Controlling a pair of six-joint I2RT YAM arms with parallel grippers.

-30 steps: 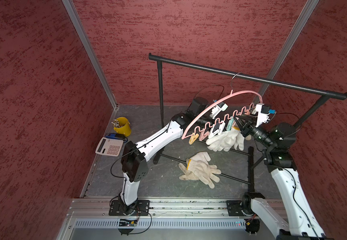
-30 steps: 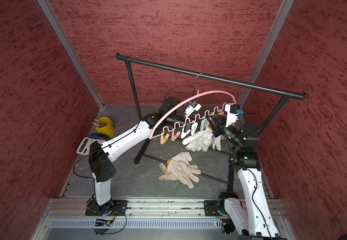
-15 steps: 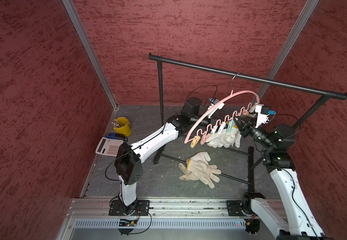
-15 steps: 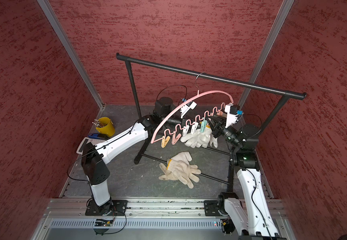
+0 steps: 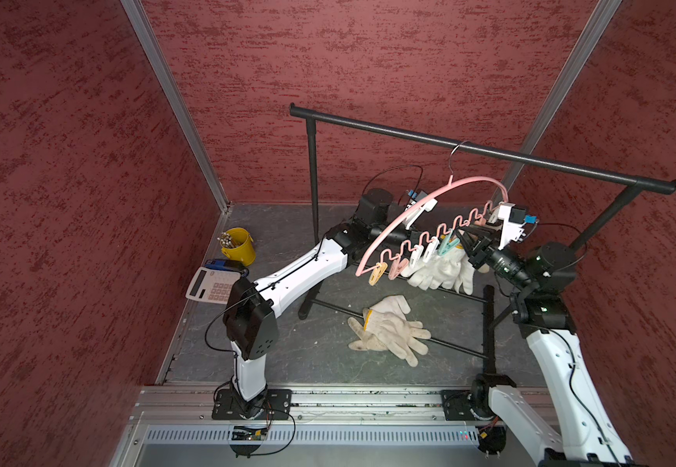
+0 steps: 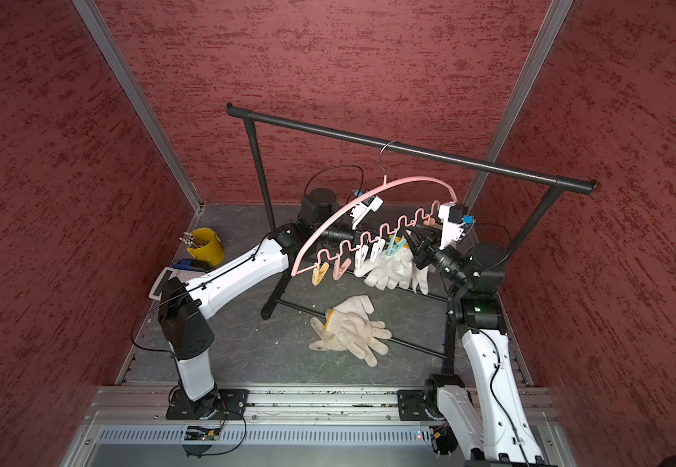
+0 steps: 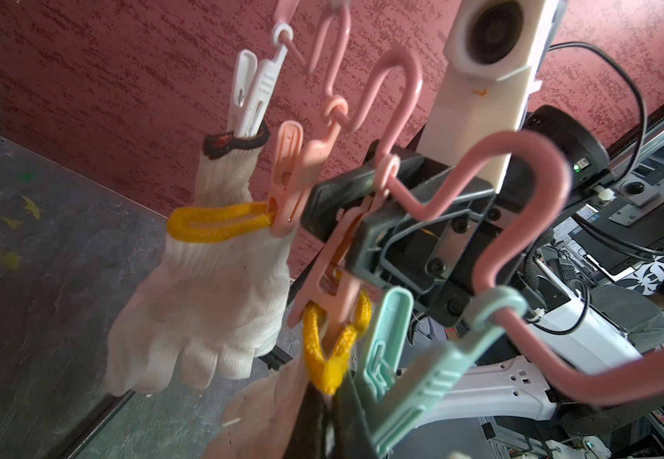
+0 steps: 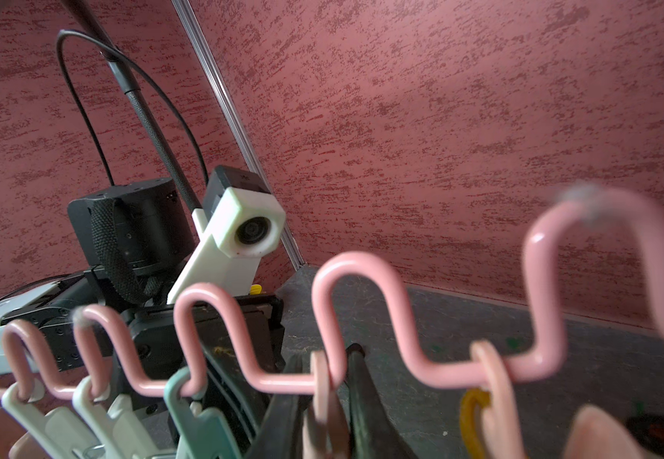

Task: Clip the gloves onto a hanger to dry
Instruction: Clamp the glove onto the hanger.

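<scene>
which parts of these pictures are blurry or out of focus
Left wrist view: the mint-green plastic clothespin and the cream knit glove nearest the lens are soft, while the hanging white knit glove is sharper. Right wrist view: the pink wavy plastic hanger bar blurs where it nears the lens, and the textured red wall is crisp. Both top views: sharp and evenly lit.

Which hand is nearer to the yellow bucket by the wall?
Left. The left hand meets the hanger on the side facing the yellow bucket; the right hand is beyond it, farther off.
</scene>
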